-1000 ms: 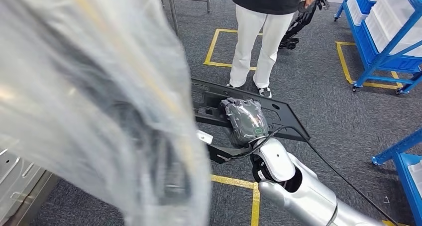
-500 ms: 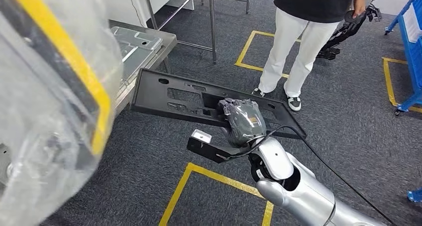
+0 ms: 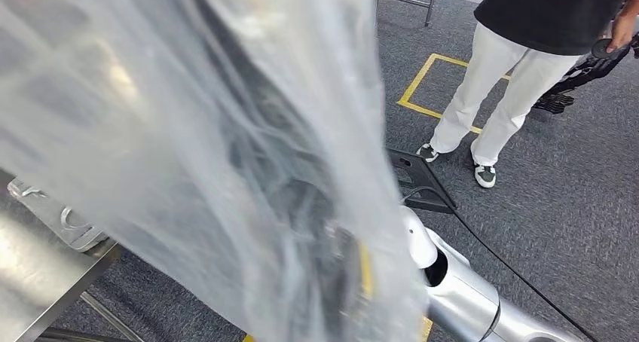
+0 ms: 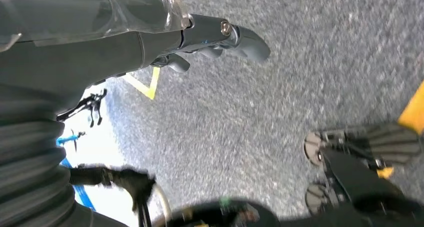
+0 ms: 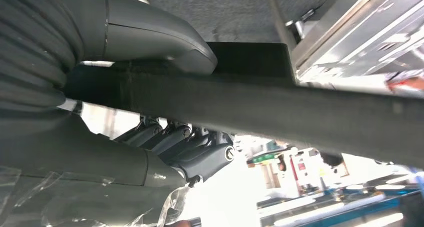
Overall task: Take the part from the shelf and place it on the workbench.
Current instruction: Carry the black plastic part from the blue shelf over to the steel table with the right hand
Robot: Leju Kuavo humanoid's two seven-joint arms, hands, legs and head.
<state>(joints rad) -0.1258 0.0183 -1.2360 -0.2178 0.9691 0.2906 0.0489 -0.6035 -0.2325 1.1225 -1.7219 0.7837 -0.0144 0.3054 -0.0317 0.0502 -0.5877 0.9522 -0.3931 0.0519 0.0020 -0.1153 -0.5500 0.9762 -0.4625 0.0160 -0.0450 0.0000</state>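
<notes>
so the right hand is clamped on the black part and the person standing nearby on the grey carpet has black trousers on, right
Not quite: the trousers are white; it is the top that is black, as the head view shows. The rest holds: the person stands on the grey carpet, and the right wrist view shows the right hand gripping the black part between thumb and fingers.

Black part [image 3: 414,178]; grey speckled carpet [image 3: 573,206]; yellow floor tape [image 3: 416,90]; white trousers [image 3: 490,93].

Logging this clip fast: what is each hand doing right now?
Left hand: holds nothing, fingers stretched out over the carpet.
Right hand: grips the black part, thumb on one face, fingers on the other.
</notes>
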